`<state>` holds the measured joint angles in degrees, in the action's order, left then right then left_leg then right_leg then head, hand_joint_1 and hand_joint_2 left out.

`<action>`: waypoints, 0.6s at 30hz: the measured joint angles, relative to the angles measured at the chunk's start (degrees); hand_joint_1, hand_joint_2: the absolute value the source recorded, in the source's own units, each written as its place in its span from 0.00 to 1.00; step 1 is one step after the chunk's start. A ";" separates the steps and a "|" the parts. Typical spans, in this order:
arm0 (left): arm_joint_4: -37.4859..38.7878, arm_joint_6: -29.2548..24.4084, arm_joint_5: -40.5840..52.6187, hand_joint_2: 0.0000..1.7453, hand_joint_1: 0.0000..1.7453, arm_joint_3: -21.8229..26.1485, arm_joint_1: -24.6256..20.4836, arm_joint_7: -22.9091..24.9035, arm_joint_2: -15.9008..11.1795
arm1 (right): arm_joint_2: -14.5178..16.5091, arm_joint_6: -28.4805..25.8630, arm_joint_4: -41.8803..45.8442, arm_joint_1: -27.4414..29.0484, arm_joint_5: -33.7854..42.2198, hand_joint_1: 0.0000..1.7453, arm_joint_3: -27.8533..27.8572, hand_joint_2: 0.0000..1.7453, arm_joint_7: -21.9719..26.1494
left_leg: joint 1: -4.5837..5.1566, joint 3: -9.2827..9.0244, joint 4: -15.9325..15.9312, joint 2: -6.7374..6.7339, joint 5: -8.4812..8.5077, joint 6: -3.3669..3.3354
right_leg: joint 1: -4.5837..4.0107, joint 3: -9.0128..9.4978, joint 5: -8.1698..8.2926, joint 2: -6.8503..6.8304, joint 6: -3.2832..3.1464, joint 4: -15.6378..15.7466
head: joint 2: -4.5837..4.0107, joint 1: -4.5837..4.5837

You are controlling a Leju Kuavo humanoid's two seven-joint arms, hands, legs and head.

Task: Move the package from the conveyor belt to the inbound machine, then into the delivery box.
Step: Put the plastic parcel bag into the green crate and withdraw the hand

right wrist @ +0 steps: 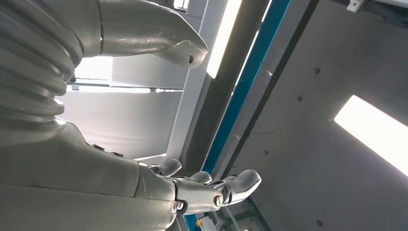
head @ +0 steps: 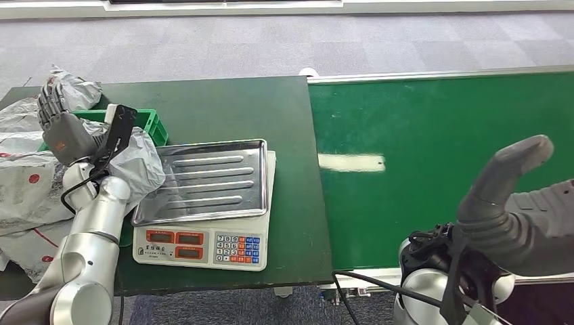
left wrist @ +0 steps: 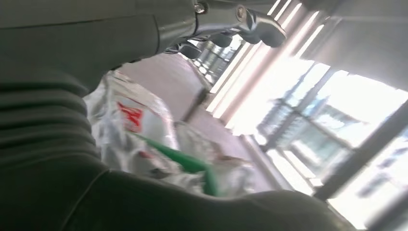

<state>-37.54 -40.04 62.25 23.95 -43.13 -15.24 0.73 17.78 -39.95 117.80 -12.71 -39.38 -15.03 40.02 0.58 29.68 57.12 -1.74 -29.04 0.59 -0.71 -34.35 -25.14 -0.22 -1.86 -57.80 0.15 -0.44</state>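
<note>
Dark green table [head: 223,101] ahead of me, standing on grey carpet tile [head: 203,40]. On it, the weighing scale [head: 203,247] with its steel tray [head: 203,179] bare. To the right, touching the table's edge, the green conveyor belt [head: 440,135] carries nothing; a pale glare patch sits on it.

My left hand [head: 57,125] is raised at the far left of the table, over the green delivery box [head: 152,125], fingers spread and holding nothing. A grey package [head: 139,162] lies just beside that wrist, between box and scale. More grey bags with red marks [head: 24,176] are heaped at the left edge.

My right hand [head: 514,196] is lifted at near right, palm up, fingers [right wrist: 240,183] loose and empty. Its wrist camera looks up at ceiling panels and a light strip [right wrist: 370,130].
</note>
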 joint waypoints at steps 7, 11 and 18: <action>-18.93 -0.25 -21.16 0.00 0.00 5.17 3.14 -22.04 6.95 | 0.01 0.04 -0.97 -0.18 -0.32 0.00 0.21 1.00 -0.02 | 0.02 0.05 -0.01 0.02 -0.05 -0.06 | 0.04 -0.03 0.00 -0.05 0.05 0.01 | 0.00 -0.01; -29.12 -0.20 -25.64 0.00 0.00 4.82 6.25 -24.19 9.81 | 0.01 0.04 -1.43 -0.20 -0.26 0.00 0.45 1.00 -0.02 | 0.02 0.05 -0.01 0.03 -0.04 -0.05 | 0.02 -0.03 0.00 -0.08 0.05 0.01 | 0.00 -0.01; -47.69 6.10 -51.30 0.75 0.00 -4.16 13.79 -24.99 10.28 | 0.01 0.04 -2.23 -0.22 0.46 0.00 1.12 1.00 -0.05 | -0.01 0.06 -0.02 0.04 -0.04 -0.05 | 0.00 -0.03 0.00 -0.11 0.04 0.01 | 0.00 -0.02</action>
<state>-85.23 -33.94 10.95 19.79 -29.34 -40.24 11.01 17.79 -39.91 115.57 -12.93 -38.92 -13.91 39.97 0.57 29.74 57.10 -1.70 -29.08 0.54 -0.71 -34.38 -25.14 -0.33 -1.82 -57.79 0.15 -0.45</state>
